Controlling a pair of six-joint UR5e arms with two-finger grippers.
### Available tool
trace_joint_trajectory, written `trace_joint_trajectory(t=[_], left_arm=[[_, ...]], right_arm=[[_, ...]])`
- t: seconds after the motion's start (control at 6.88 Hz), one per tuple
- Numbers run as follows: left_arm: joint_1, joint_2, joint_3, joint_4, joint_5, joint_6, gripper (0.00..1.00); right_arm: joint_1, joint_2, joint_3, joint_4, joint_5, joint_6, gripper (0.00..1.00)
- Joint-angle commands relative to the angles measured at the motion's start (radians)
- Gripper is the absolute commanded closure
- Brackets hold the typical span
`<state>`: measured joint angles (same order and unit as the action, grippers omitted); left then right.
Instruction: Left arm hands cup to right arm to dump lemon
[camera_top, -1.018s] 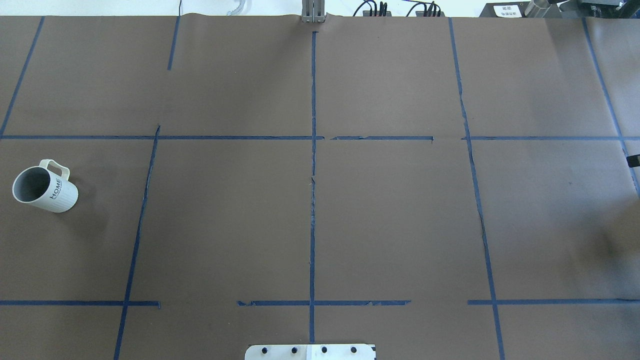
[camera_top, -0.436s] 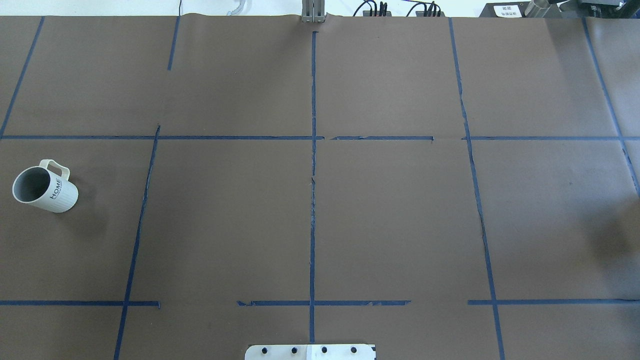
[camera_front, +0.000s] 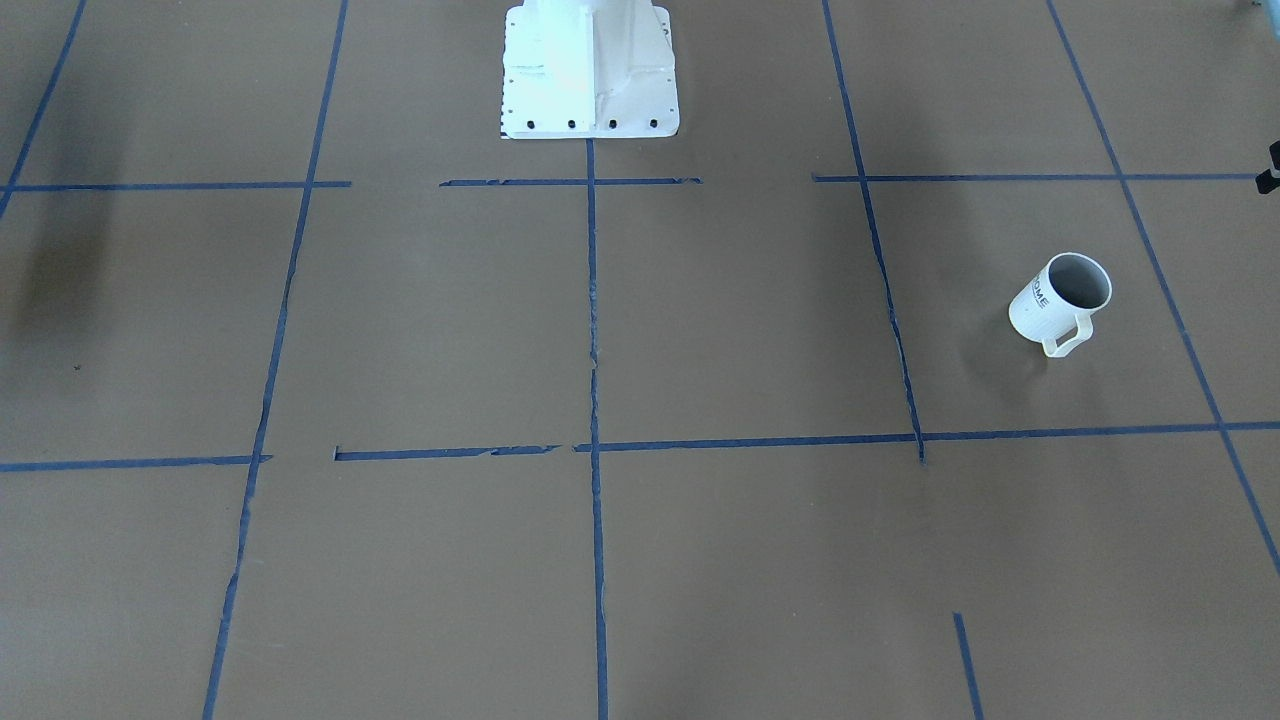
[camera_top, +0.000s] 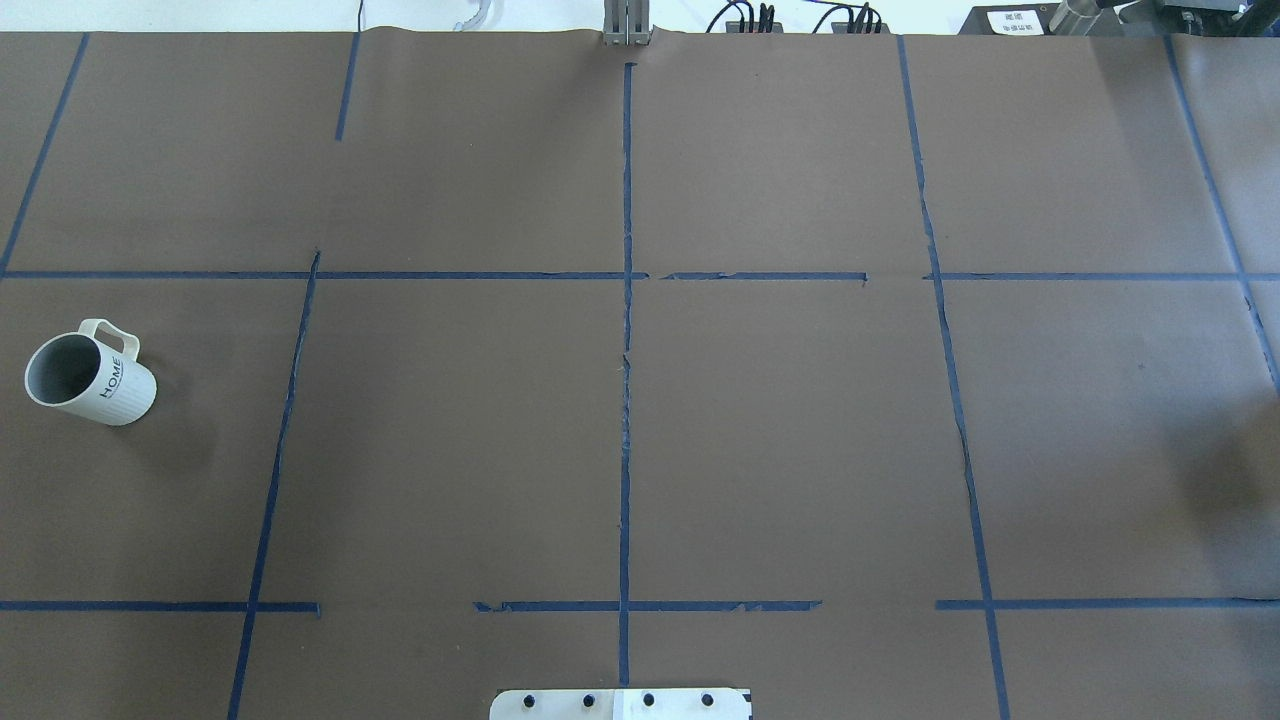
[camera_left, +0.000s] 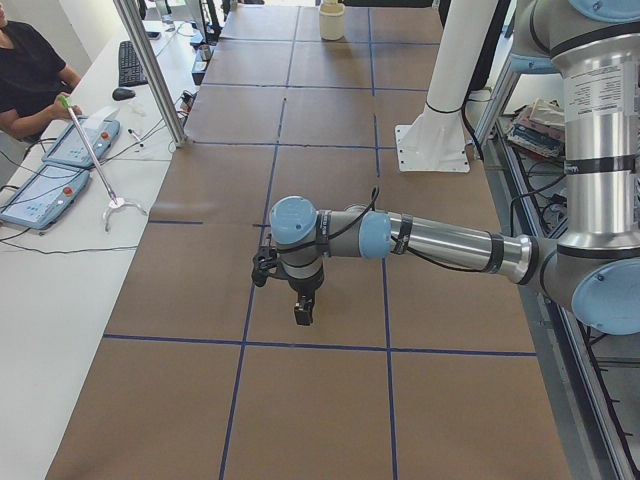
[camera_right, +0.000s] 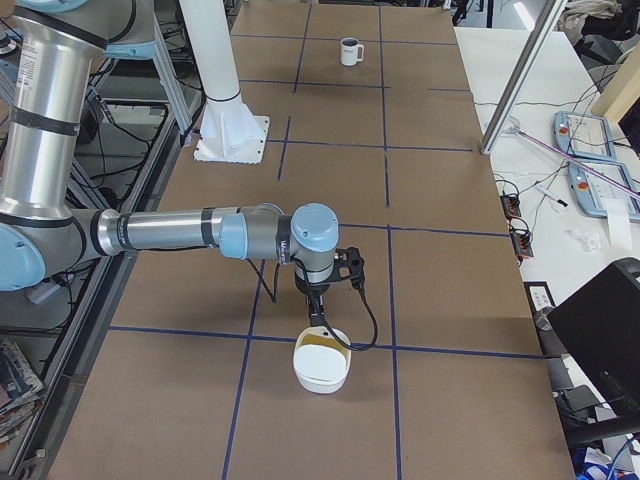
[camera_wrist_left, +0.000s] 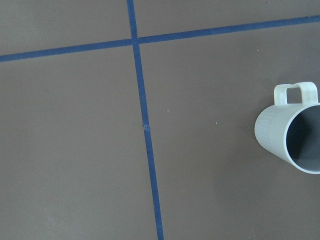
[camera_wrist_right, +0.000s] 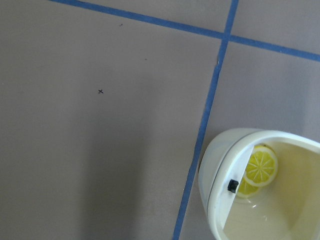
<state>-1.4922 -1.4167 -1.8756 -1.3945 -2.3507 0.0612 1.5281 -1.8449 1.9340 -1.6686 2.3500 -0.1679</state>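
The cream-white cup (camera_top: 90, 375) stands upright and alone at the table's left end, also seen as the cup (camera_front: 1060, 298), the cup (camera_right: 349, 51) and the cup (camera_wrist_left: 292, 132). Its grey inside shows no lemon. A yellow lemon slice (camera_wrist_right: 261, 166) lies in a cream bowl (camera_wrist_right: 220, 175) at the table's right end. The right gripper (camera_right: 316, 318) hangs just above that bowl (camera_right: 321, 372). The left gripper (camera_left: 303, 312) hovers over bare table, near the cup. Neither wrist view shows fingers, so I cannot tell whether either gripper is open or shut.
The white robot base (camera_front: 590, 70) stands at the table's near middle edge. Blue tape lines cross the brown table (camera_top: 780, 430). A seated person (camera_left: 30, 70) and tablets (camera_left: 40, 190) are at a side bench, beside a metal pole (camera_left: 150, 70).
A small black part at the overhead view's right edge has slipped out of view. The cup has not moved.
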Motion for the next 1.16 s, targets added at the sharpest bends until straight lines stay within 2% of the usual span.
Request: trace_joint_trajectory(t=[0.0,0.29,0.58,1.02], left_arm=[[-0.017,0.012,0.032,-0.007,0.004,0.035,0.00],[-0.039,0.015,0.039,-0.006,0.001,0.037,0.00],[-0.065,0.013,0.070,-0.012,-0.002,0.037,0.00],[-0.065,0.002,0.075,-0.012,-0.004,0.026,0.00]], right_arm=[[-0.002,0.002,-0.004,0.001,0.000,0.007,0.00],[-0.002,0.004,-0.004,0.001,0.041,0.014,0.00],[-0.011,0.007,-0.001,0.004,0.041,0.118,0.00],[-0.028,0.007,-0.010,0.004,0.037,0.111,0.00]])
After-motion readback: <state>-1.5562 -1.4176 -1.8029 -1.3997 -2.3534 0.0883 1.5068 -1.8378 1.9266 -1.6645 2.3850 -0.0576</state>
